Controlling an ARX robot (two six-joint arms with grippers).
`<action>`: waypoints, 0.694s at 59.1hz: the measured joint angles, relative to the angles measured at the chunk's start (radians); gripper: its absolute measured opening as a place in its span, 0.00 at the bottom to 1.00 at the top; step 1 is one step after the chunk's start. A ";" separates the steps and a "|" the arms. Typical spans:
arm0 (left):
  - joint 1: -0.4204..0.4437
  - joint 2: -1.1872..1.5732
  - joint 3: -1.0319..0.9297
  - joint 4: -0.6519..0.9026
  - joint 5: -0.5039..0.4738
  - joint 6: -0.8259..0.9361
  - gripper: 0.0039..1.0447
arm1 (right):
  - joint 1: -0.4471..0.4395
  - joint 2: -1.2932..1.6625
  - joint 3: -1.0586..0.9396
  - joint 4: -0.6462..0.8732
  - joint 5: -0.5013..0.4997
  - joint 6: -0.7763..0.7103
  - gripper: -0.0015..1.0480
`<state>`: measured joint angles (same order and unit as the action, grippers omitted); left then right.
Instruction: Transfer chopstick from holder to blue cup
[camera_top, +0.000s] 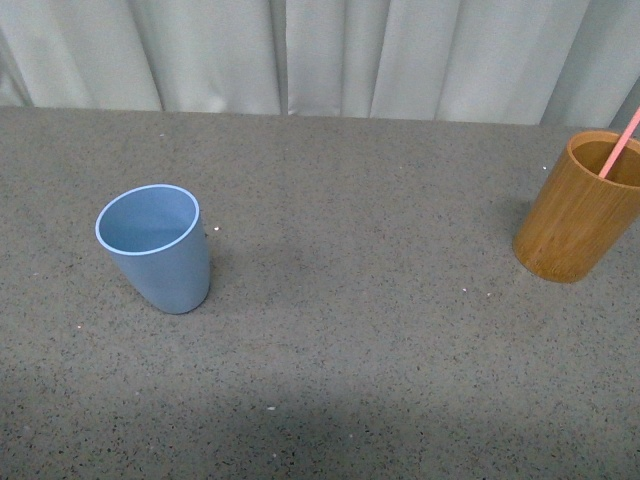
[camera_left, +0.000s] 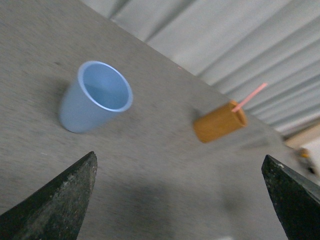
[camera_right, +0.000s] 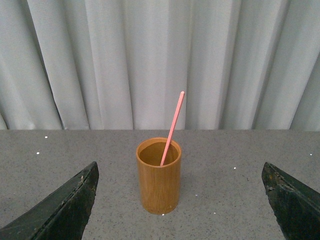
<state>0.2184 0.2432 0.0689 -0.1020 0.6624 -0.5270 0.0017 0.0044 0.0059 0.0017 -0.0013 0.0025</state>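
The light blue cup stands upright and empty on the left of the grey table; the left wrist view also has the blue cup. At the right edge stands the brown bamboo holder with one pink chopstick leaning out of it. In the right wrist view the holder stands ahead, the chopstick rising from it. My right gripper is open, some way short of the holder. My left gripper is open above bare table, with the cup and the holder beyond. Neither arm appears in the front view.
A grey speckled table carries both vessels, with a wide bare stretch between them. Pale pleated curtains hang along the table's far edge. A light wooden edge appears past the holder in the left wrist view.
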 joint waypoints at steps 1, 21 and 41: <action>-0.005 0.015 0.000 0.019 0.003 -0.027 0.94 | 0.000 0.000 0.000 0.000 0.000 0.000 0.91; -0.340 0.618 0.139 0.243 -0.510 -0.158 0.94 | 0.000 0.000 0.000 0.000 0.000 0.000 0.91; -0.450 1.027 0.292 0.345 -0.652 -0.150 0.94 | 0.000 0.000 0.000 0.000 0.000 0.000 0.91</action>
<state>-0.2314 1.2701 0.3607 0.2432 0.0101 -0.6765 0.0017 0.0044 0.0059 0.0017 -0.0013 0.0025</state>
